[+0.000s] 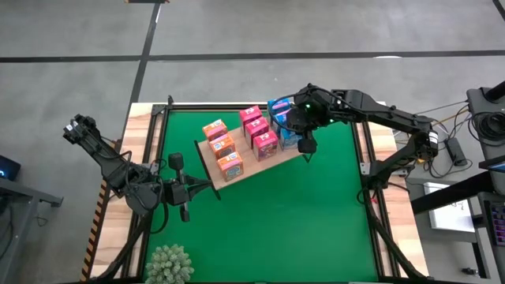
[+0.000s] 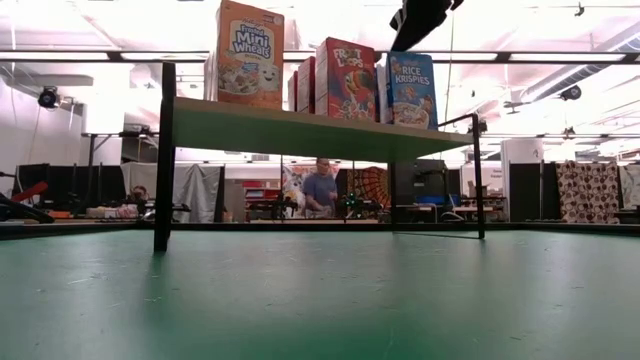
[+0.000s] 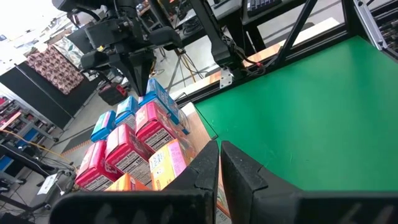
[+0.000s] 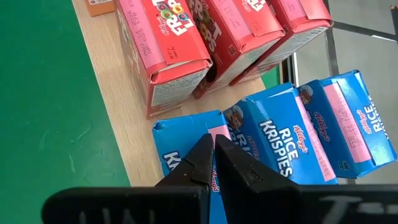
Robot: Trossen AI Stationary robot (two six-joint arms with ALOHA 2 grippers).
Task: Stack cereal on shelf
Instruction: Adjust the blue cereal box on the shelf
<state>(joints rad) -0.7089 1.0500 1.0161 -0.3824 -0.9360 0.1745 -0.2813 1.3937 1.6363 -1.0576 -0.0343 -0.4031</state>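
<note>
The shelf point(image 1: 207, 156), a light-wood board on dark legs point(image 2: 163, 160), stands on the green mat. On it stand three rows of cereal boxes: orange point(image 1: 222, 147), pink-red point(image 1: 258, 130) and blue point(image 1: 283, 122). My right gripper point(image 1: 307, 150) is shut and points steeply down over the blue box point(image 4: 180, 146) at the row's near end. It shows above that Rice Krispies box point(image 2: 412, 90) in the low view. My left gripper point(image 3: 219, 148) is shut, holds nothing, and hangs by the shelf's near-left corner point(image 1: 215, 189). My right gripper's shut fingertips point(image 3: 142, 84) come from above at the top of the blue box point(image 3: 158, 99) at the near end of its row. I cannot tell whether they touch it. The box stands upright on the shelf.
A fuzzy green plant point(image 1: 168, 264) sits at the table's near-left corner. Open green mat point(image 1: 316, 213) lies near and right of the shelf. Wooden table rails point(image 1: 144, 158) border the mat. A person point(image 2: 320, 188) shows in the room behind.
</note>
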